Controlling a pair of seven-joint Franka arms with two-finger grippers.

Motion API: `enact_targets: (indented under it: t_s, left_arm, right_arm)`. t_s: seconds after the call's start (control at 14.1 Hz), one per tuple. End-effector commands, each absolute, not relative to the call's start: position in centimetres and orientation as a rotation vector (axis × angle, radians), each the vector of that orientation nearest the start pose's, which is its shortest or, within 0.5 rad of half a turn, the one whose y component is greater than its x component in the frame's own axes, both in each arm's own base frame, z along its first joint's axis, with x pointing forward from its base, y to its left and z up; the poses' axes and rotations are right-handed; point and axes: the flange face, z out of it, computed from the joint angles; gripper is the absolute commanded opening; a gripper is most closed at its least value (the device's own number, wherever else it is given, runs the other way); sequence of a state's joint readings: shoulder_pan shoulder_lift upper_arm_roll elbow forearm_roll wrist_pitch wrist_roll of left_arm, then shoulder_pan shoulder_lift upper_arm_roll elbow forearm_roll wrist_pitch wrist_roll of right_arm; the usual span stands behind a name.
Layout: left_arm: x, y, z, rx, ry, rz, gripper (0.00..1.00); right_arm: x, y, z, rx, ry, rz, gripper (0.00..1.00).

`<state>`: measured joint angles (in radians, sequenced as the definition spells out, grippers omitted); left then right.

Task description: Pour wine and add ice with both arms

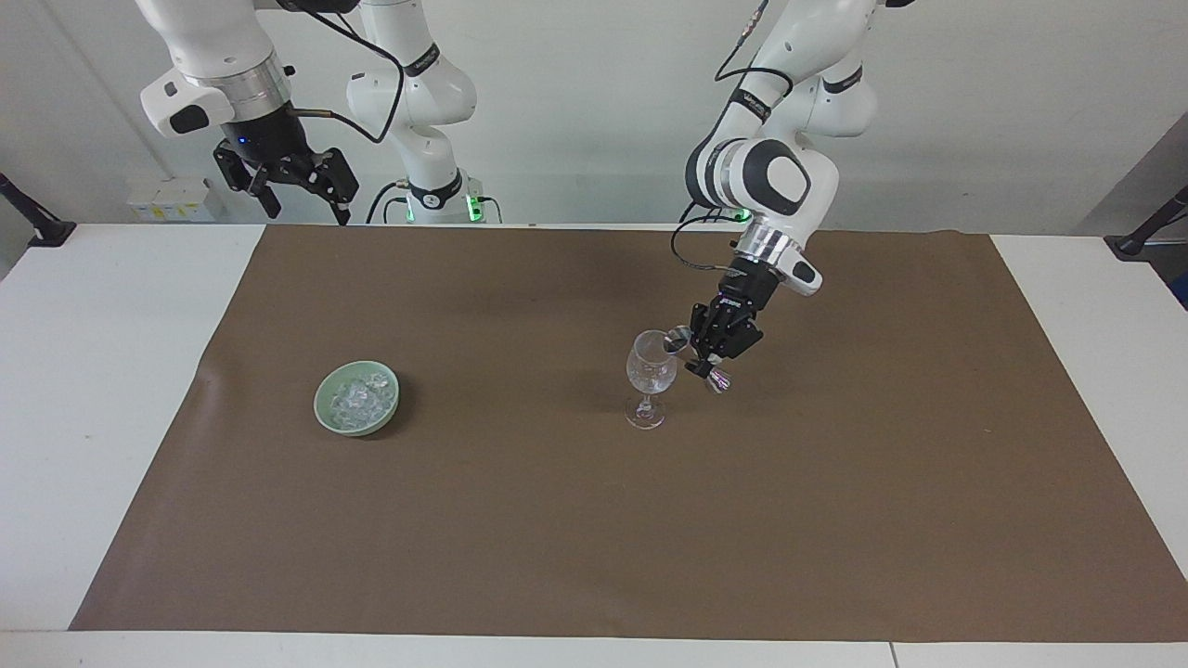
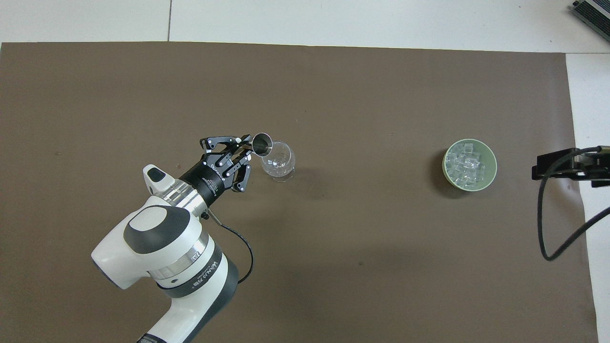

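- Your left gripper (image 1: 703,355) is clamped on a small metal jigger (image 2: 261,143), tipped with its mouth at the rim of the stemmed glass (image 1: 651,373); you look to be in the pouring step.
- I cannot tell how much liquid is in the glass.
- The ice (image 2: 469,165) sits untouched in the pale green bowl (image 1: 326,412), so adding it seems left to do.
- The bowl rests on the brown mat (image 1: 835,520) toward the right arm's end of the table, well apart from the glass.
- Your right gripper (image 1: 286,181) waits with fingers spread and nothing in them, raised near the side edge of the mat, well apart from the ice.
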<state>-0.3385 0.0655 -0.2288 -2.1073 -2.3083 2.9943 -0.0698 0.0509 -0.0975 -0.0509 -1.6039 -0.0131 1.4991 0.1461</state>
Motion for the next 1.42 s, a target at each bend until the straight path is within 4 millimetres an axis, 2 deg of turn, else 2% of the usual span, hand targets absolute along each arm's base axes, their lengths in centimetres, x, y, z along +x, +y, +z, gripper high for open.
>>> enact_targets:
  t_s: [0.0, 0.14, 1.35]
  left_arm:
    - [48.64, -24.84, 39.36, 1.347, 1.590, 0.039, 0.00]
    - [48.93, -25.01, 40.06, 1.369, 1.580, 0.070, 0.00]
    - [48.79, -25.07, 39.96, 1.456, 1.534, 0.138, 0.00]
  right_arm:
    - [50.91, -0.28, 65.50, -3.123, 0.205, 0.018, 1.00]
    - [50.87, -0.29, 65.58, -3.122, 0.205, 0.016, 1.00]
    - [50.87, -0.29, 65.58, -3.122, 0.205, 0.016, 1.00]
